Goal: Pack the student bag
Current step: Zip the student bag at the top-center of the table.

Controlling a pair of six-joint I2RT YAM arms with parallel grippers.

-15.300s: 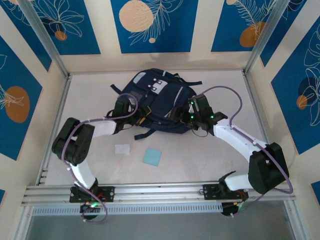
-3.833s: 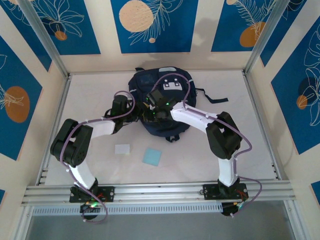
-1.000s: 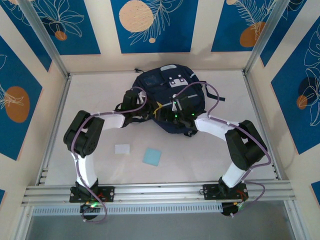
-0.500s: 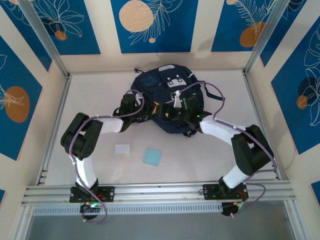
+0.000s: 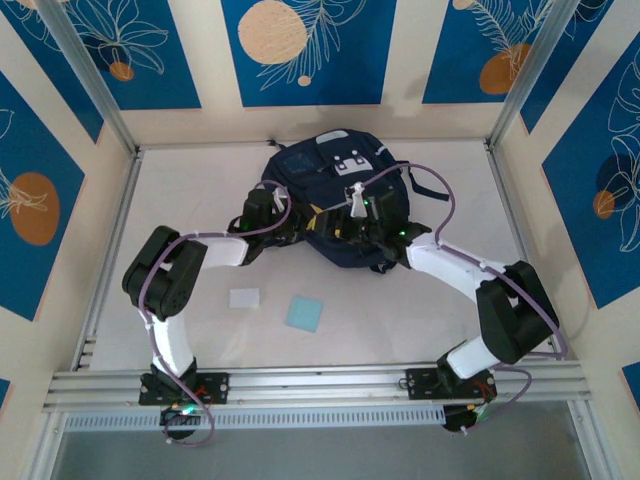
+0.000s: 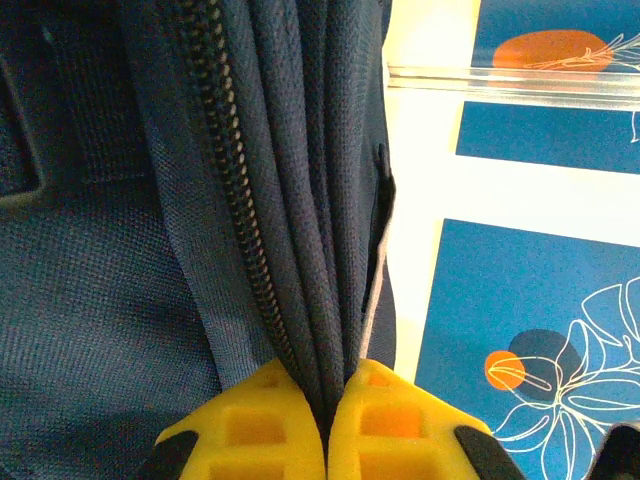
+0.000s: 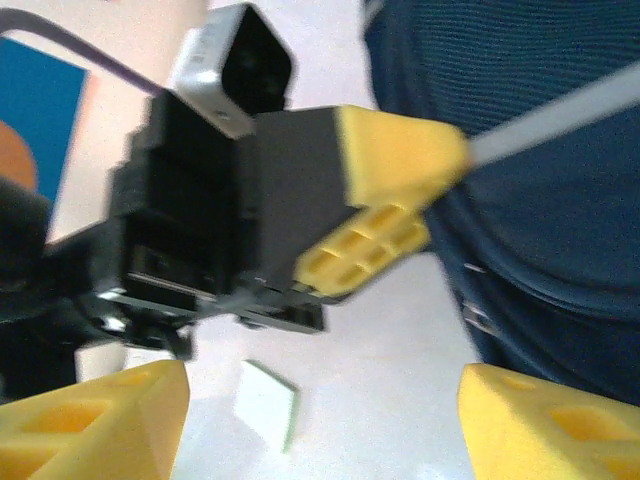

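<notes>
left gripper (image 6: 325, 405) was clamped on a fold of the student bag (image 5: 330, 180), its yellow fingers (image 6: 250, 425) pressed together over several layers of navy cloth just beside a dark zipper (image 6: 235, 220) (the teeth ran up the fabric in a long slant). right gripper (image 7: 320, 410) stood with its jaws wide apart and nothing between them, by the bag's near side and facing the other claw. the bag lay at the far middle of the table (image 5: 190, 200), close to the back wall: a big rounded navy-blue pack of coarse weave, with a light grey patch (image 5: 350, 165) on its upper face and a grey stripe (image 7: 560, 115) across one side. a white card (image 5: 244, 297) and a pale blue square (image 5: 304, 313) lay near each other, not touching, on the table toward the arm bases, apart from the bag.
</notes>
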